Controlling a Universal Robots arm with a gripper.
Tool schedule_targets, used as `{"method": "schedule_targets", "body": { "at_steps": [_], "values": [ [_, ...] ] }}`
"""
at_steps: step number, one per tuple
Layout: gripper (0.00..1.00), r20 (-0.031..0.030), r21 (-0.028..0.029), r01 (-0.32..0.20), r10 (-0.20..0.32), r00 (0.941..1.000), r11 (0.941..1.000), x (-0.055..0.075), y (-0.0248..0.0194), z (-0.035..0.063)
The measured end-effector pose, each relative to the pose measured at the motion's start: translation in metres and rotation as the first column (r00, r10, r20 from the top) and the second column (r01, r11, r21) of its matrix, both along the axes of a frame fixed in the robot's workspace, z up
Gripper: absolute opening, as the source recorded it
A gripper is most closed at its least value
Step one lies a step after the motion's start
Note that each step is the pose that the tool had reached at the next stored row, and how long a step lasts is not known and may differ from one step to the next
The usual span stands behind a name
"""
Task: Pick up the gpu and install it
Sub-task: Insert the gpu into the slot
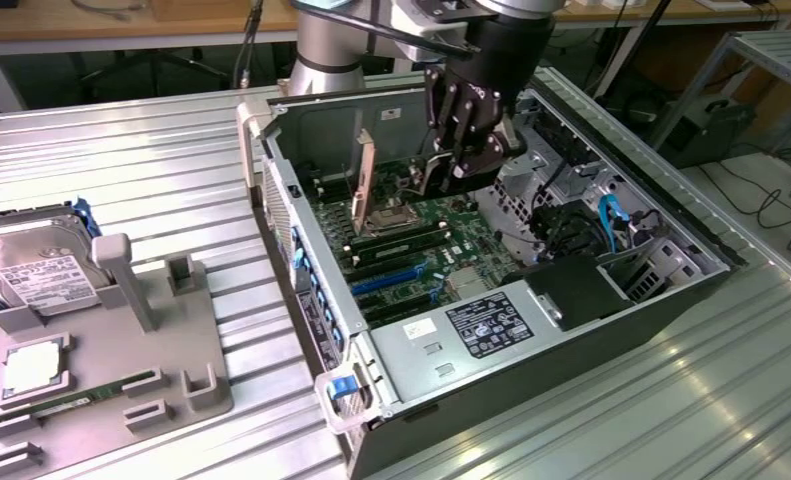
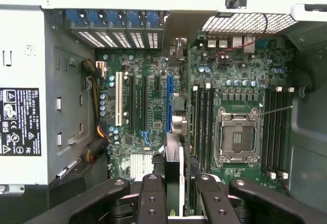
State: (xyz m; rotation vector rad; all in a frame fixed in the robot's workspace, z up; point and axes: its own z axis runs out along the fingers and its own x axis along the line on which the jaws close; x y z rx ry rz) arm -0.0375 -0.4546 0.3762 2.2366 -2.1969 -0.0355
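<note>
The gripper (image 1: 459,160) hangs inside the open computer case (image 1: 662,270), above the motherboard (image 1: 415,240), its fingers (image 2: 152,198) closed on the top edge of the gpu (image 1: 364,185). In the exterior view the card stands upright on edge, its narrow brownish metal bracket showing at the left and its dark body under the gripper, right next to the processor socket (image 1: 392,222). In the wrist view the gpu (image 2: 174,178) is seen edge-on as a thin strip between the two dark fingers, lined up over the long blue slot (image 2: 168,104), with the socket (image 2: 237,137) and memory slots (image 2: 202,122) just beside it. Can't tell if the card's bottom edge is seated in the slot or just above it.

The power supply (image 1: 482,325) with its black label sits at the near end of the case. On the exterior view's left a grey holder tray (image 1: 168,340) rests on the metal table (image 1: 142,170), well apart from the case. The tray holds a silver hard drive (image 1: 38,275) at its far end, a processor chip (image 1: 28,370) and a green memory stick (image 1: 82,395) along its near side.
</note>
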Motion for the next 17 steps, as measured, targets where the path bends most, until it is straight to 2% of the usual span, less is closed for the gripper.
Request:
{"method": "schedule_targets", "body": {
  "at_steps": [17],
  "values": [
    [0.27, 0.0000, 0.0000, 0.000, 0.000, 1.0000, 1.0000, 0.000, 0.0000, -0.0114]
  ]
}}
